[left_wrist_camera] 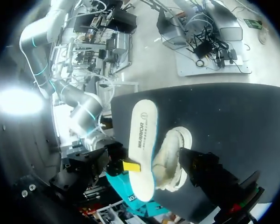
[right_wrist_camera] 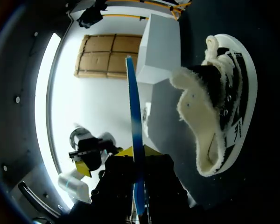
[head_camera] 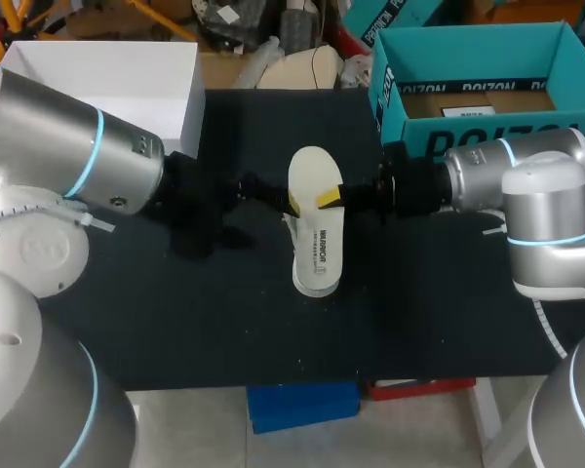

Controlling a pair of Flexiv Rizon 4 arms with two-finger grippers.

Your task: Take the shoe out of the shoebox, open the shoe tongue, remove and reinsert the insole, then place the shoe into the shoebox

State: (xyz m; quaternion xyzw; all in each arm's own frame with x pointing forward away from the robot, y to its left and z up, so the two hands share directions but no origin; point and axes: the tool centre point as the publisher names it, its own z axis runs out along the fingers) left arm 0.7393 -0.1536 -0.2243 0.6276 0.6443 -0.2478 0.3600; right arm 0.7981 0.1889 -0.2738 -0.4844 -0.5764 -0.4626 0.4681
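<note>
Currently at the insole step, by judgement: removal done, reinsertion not yet begun.

Holding insole (head_camera: 314,171) in right gripper (head_camera: 329,198), mid-frame in the head view, lengthwise over the shoe (right_wrist_camera: 200,107). Pinching it narrow across its thickness: in the right wrist view, one yellow tip on each face of the insole, seen edge-on between them. Gripping at a long edge, nearer the end towards the upper frame.

Meeting the shoe from the other side with left gripper (head_camera: 292,206), just left of centre in the head view. This gripper is open, not gripping the shoe.

Resting the shoe on the black mat (head_camera: 224,331), out of the shoebox (head_camera: 409,117), opening and fleecy lining turned towards the right gripper. Standing well apart: shoebox at upper right, white box (head_camera: 107,78) at upper left.

Next move, as judged: tilt the insole, lead one end into the opening, then slide it along the footbed. Calls for a steady shoe and a tongue held back. Likely faults: catching on the fleecy collar, folding at the pinch, seating crooked. Boxing the shoe to come after.
</note>
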